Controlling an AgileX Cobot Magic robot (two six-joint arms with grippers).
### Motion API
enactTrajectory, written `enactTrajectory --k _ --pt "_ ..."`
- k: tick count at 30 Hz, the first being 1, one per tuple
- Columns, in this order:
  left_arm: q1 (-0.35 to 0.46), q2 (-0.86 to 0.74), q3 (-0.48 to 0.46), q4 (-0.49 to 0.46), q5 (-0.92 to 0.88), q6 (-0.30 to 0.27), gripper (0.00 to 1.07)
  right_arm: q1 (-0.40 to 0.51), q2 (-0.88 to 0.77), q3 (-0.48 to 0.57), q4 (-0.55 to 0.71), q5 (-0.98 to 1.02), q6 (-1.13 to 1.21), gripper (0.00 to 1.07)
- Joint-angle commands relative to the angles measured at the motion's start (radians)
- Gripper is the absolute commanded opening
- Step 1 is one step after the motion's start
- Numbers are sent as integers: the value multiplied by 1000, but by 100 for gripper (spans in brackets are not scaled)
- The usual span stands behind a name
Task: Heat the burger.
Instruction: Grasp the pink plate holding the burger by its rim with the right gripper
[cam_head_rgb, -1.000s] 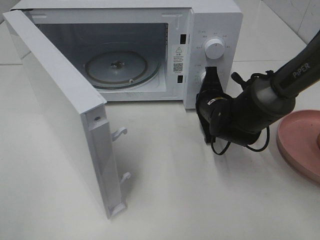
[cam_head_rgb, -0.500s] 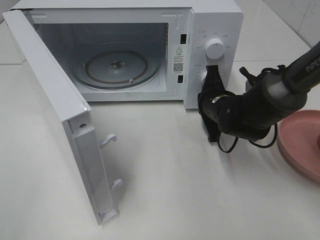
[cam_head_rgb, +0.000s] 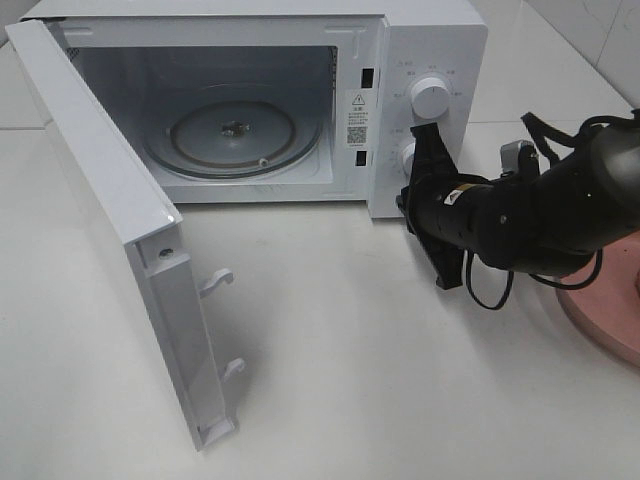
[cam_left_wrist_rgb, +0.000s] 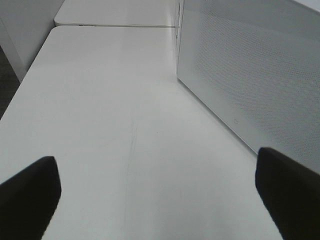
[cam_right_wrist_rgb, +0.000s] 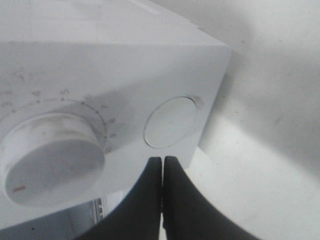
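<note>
The burger is out of view in every frame. The white microwave (cam_head_rgb: 420, 40) stands at the back with its door (cam_head_rgb: 120, 230) swung wide to the left. Its glass turntable (cam_head_rgb: 232, 135) is bare. My right gripper (cam_head_rgb: 423, 138) is shut, its tips at the control panel just beside the lower knob (cam_head_rgb: 407, 155). In the right wrist view, the closed right gripper (cam_right_wrist_rgb: 162, 161) sits just off a flat round button (cam_right_wrist_rgb: 171, 122), with a dial (cam_right_wrist_rgb: 52, 160) beside it. My left gripper (cam_left_wrist_rgb: 160, 200) is open over bare table, holding nothing.
A pink plate (cam_head_rgb: 610, 320) lies at the right edge, partly under my right arm. A white perforated panel (cam_left_wrist_rgb: 250, 70) stands close beside the left gripper. The white table (cam_head_rgb: 350, 380) spreads in front of the microwave.
The door swung further open to the left during the first half second. My right arm's body shifted right and lower, while its shut tips stayed at the control panel.
</note>
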Motion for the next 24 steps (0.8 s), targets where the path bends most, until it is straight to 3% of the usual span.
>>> enactTrajectory --k 1,11,24 --pt "-4 -21 0 3 -9 -2 102 3 -45 28 -25 37 -41 0" --pt "-4 -21 0 3 -9 -2 102 0 -213 113 -99 252 -243 0" --pt "-4 -21 0 3 -9 -2 102 -16 -433 110 -406 748 -544 0"
